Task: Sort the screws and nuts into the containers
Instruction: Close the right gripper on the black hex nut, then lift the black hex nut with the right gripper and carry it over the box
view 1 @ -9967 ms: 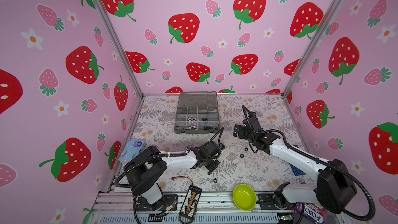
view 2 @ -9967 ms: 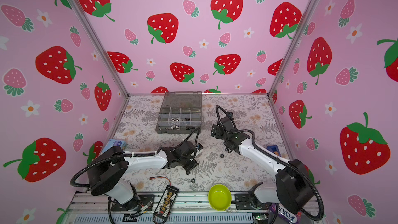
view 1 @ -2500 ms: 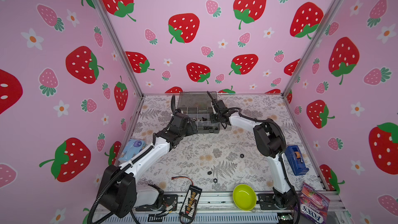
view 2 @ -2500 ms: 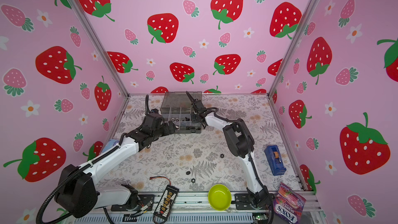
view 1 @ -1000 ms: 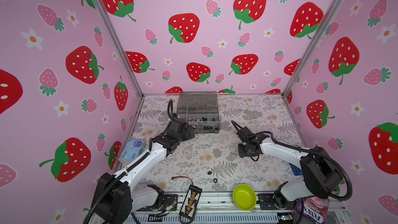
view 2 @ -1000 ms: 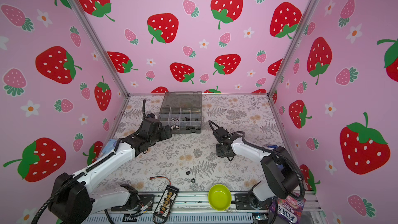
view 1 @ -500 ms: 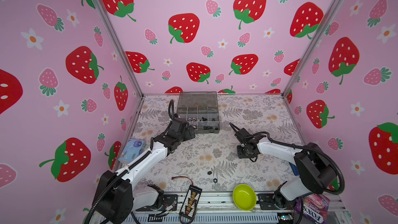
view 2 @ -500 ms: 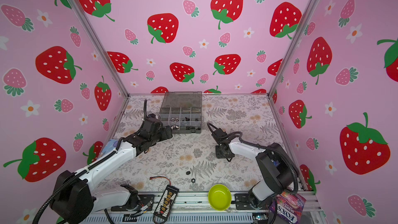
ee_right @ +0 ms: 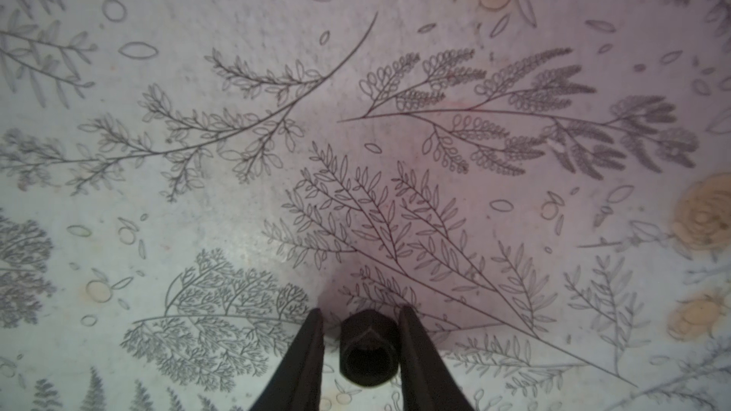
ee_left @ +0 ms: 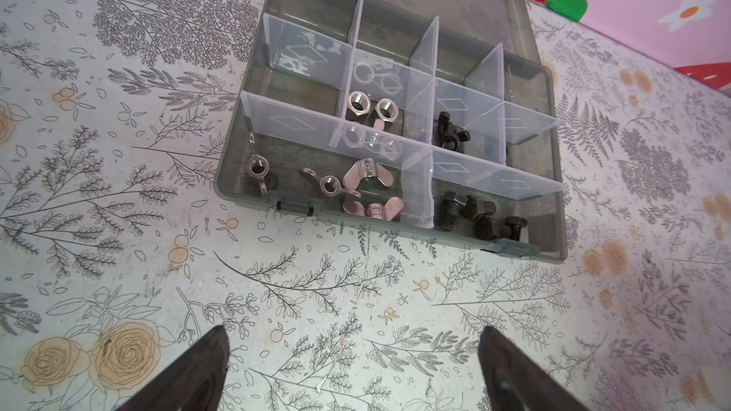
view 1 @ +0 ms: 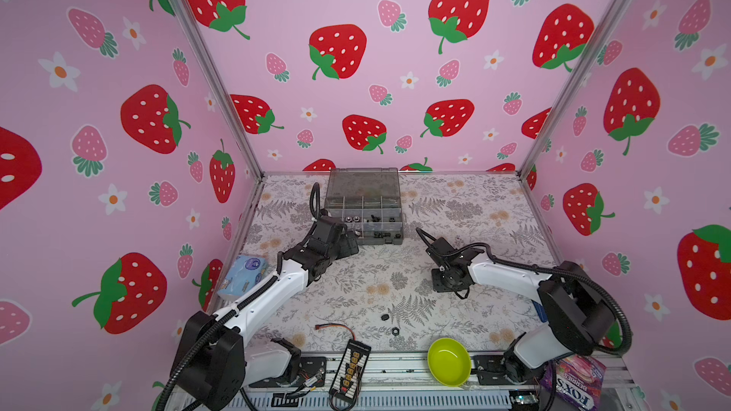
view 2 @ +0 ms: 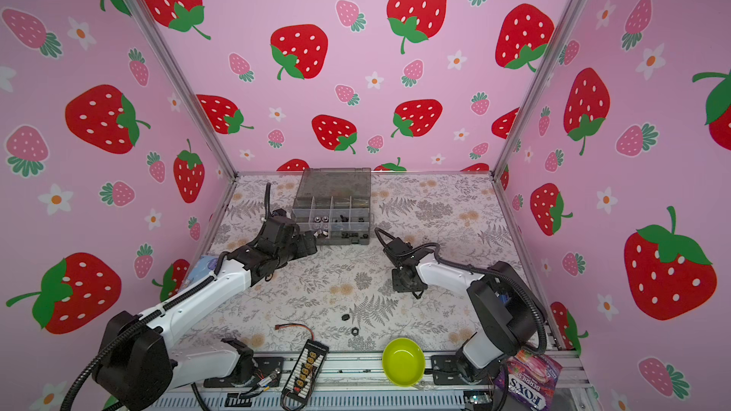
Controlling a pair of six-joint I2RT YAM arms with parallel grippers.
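We find silver nuts [ee_left: 358,104] and black screws [ee_left: 470,211] sorted in the box [ee_left: 555,231], far on the bench [view 1: 474,207]. The left gripper [ee_left: 353,330] hangs open beside it. The right gripper [ee_right: 360,310] straddles a black nut [ee_right: 368,349], unclamped; two loose pieces [view 1: 384,317] lie nearer.

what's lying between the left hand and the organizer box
Only bare floral mat: in the left wrist view, nothing lies on the stretch from the open left hand to the organizer box.
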